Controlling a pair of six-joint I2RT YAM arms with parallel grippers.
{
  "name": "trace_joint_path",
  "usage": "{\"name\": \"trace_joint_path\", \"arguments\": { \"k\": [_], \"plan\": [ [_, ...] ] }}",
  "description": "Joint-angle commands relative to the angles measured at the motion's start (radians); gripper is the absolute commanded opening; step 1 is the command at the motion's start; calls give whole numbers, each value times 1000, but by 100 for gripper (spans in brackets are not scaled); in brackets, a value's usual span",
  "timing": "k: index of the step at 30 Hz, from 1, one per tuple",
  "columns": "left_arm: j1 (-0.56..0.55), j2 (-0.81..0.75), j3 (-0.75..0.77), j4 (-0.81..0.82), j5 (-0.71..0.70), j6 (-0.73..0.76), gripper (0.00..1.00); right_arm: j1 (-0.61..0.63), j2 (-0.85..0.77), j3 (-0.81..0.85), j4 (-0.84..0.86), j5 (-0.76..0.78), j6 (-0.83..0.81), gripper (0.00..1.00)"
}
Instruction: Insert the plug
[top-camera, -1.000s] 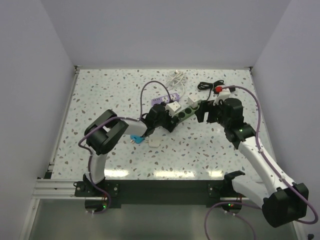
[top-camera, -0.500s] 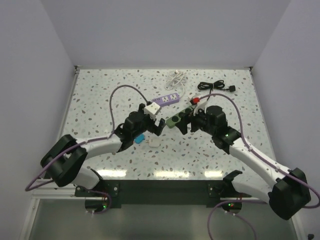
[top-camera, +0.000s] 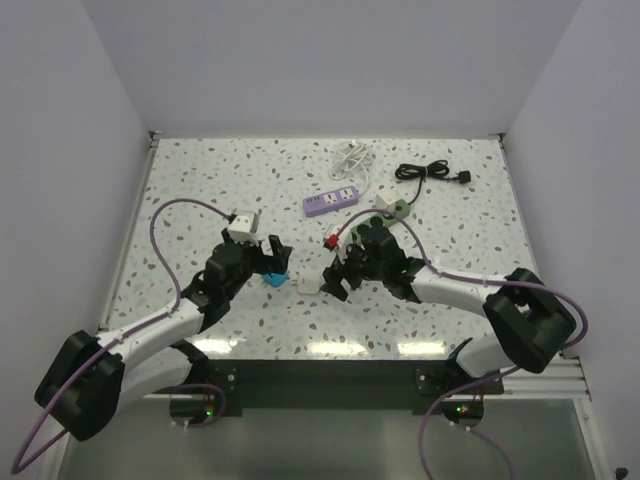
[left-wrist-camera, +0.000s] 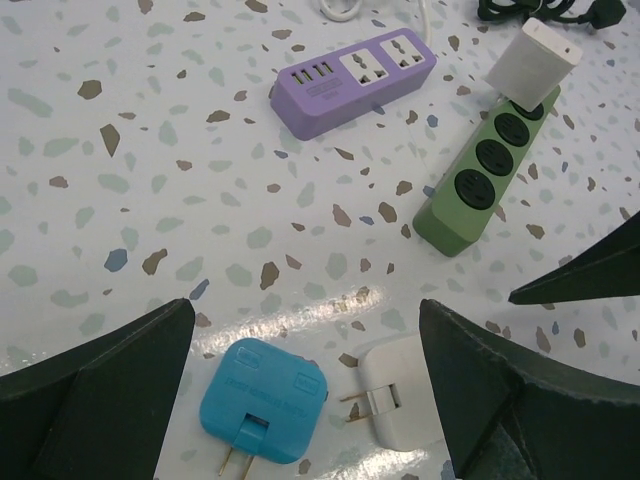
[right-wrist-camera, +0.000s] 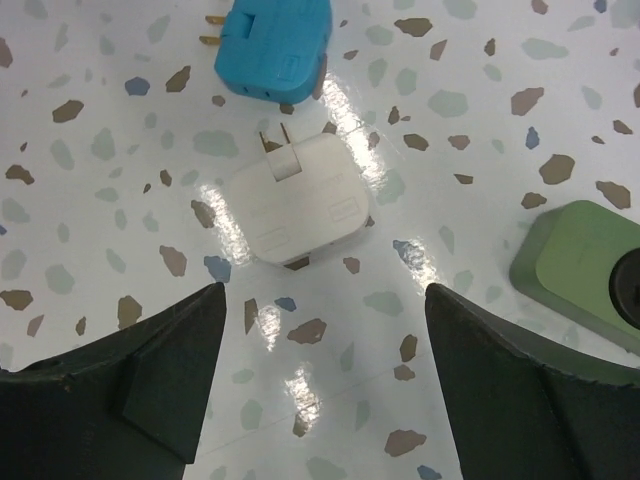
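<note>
Two plugs lie side by side on the speckled table: a blue plug (left-wrist-camera: 265, 400) (right-wrist-camera: 275, 45) (top-camera: 273, 277) and a white plug (left-wrist-camera: 405, 400) (right-wrist-camera: 300, 198) (top-camera: 309, 283), prongs folded out. My left gripper (left-wrist-camera: 307, 305) (top-camera: 274, 260) hovers open above and beside the blue plug, touching neither. From the other side, my right gripper (right-wrist-camera: 325, 295) (top-camera: 336, 279) stands open just short of the white plug, nothing between its fingers. The green power strip (left-wrist-camera: 485, 175) (right-wrist-camera: 585, 270) (top-camera: 386, 206) lies beyond, a white cube adapter (left-wrist-camera: 530, 58) seated at its far end.
A purple power strip (left-wrist-camera: 355, 80) (top-camera: 332, 200) lies behind the plugs. A coiled black cable (top-camera: 430, 173) and a white cable (top-camera: 350, 155) rest near the back wall. The right arm covers much of the green strip from above.
Both grippers have come away from the green strip to the left. The left one has opened wider over the blue plug; the right one has swung left to the white plug.
</note>
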Motion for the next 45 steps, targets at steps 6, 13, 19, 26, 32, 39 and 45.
{"name": "trace_joint_path", "arguments": {
  "k": [6,13,19,26,32,39,45],
  "plan": [
    [20,-91,-19,-24,110,-80,100,24,103,52,129,-56,-148,83],
    [21,-113,-28,-13,159,-86,100,48,188,71,160,-45,-206,83],
    [26,-117,-30,-10,190,-85,100,65,243,91,185,-53,-252,83],
    [27,-131,-30,-27,180,-80,100,82,310,111,206,-62,-270,83],
    [27,-148,-34,-22,196,-79,100,90,356,125,212,-78,-278,80],
    [32,-159,-56,14,231,-74,100,91,318,133,160,-35,-283,31],
    [46,-144,-71,97,313,-62,90,94,79,46,154,51,-277,5]
  ]
}}
